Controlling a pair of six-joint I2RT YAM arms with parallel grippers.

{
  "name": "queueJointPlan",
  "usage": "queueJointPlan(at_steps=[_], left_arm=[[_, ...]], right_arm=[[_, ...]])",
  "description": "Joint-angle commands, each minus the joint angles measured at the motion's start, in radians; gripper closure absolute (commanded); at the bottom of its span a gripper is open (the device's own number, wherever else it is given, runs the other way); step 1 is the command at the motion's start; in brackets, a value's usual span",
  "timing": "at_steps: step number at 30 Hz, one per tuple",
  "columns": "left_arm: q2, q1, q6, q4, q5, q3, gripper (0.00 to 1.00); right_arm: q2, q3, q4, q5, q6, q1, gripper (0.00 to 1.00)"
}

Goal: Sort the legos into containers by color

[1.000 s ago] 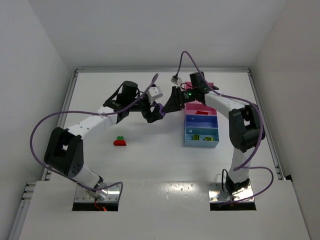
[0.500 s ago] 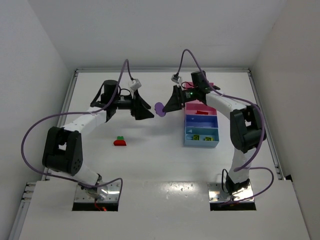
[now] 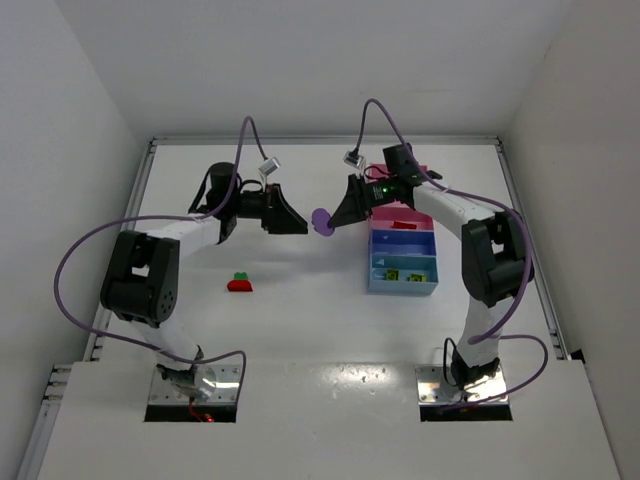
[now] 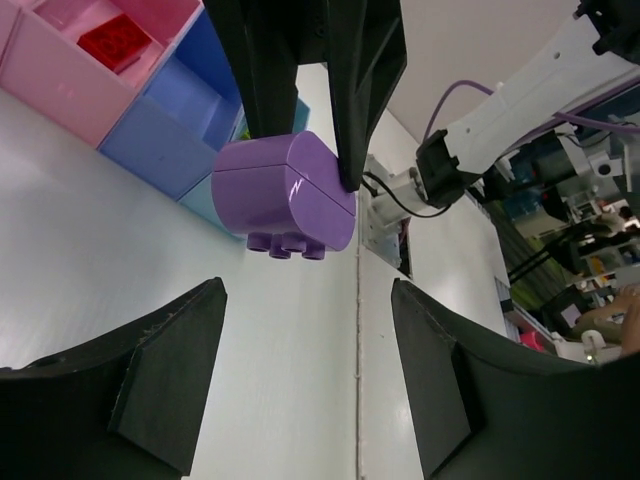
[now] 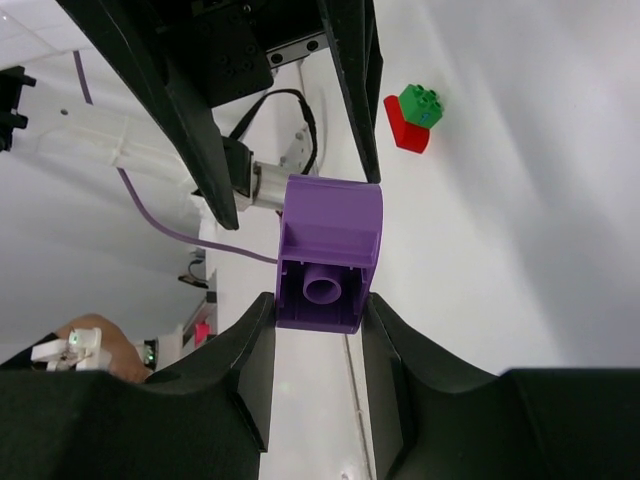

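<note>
Left gripper [image 3: 297,222] is noted with jaws parted, nothing held. Small rounded purple plastic brick [image 3: 321,220] is clamped mid-air by its flat sides in right gripper [image 3: 338,216], left of pink-and-blue divided plastic tray [image 3: 403,289]. Judged light, rigid, slick.

Two arms, one hand each: left hand [image 3: 298,228], right hand [image 3: 334,221]. One table [image 3: 300,330].

One tray [image 3: 370,250]. We make out four compartments in it: two pink, one dark blue, one light blue.

Legos, as far as we can count:
- one purple lego [image 3: 320,219], single
- one red lego [image 3: 240,286] and one green lego [image 3: 240,276], joined as one pair
- one second red lego [image 3: 403,225] in a pink compartment
- two yellow-green bits [image 3: 393,274] in the light blue compartment, too small for us to count brick by brick
</note>
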Motion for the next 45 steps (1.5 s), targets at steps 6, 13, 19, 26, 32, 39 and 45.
queueJointPlan(at_steps=[6,13,19,26,32,39,45], left_arm=[[0.016,-0.017,-0.009,0.039,0.054,0.048,0.27],[0.046,-0.027,0.025,0.001,0.054,0.077,0.29],[0.056,-0.037,0.034,-0.008,0.054,0.086,0.36],[0.056,-0.046,0.054,-0.017,0.085,0.095,0.52],[0.075,-0.064,0.127,-0.108,0.114,0.115,0.70],[0.066,-0.064,0.201,-0.183,0.114,0.115,0.79],[0.056,-0.064,0.221,-0.183,0.085,0.084,0.84]], right_arm=[[-0.047,0.046,-0.015,-0.033,-0.076,0.022,0.99],[-0.047,0.064,-0.015,-0.063,-0.076,0.043,0.99],[-0.047,0.073,-0.015,-0.072,-0.076,0.061,0.99],[-0.038,0.083,-0.015,-0.063,-0.085,0.070,0.99],[-0.038,0.083,-0.026,-0.012,-0.103,0.052,0.99],[-0.048,0.104,-0.075,0.008,-0.142,-0.014,1.00],[-0.082,0.093,-0.057,0.008,-0.142,-0.098,1.00]])
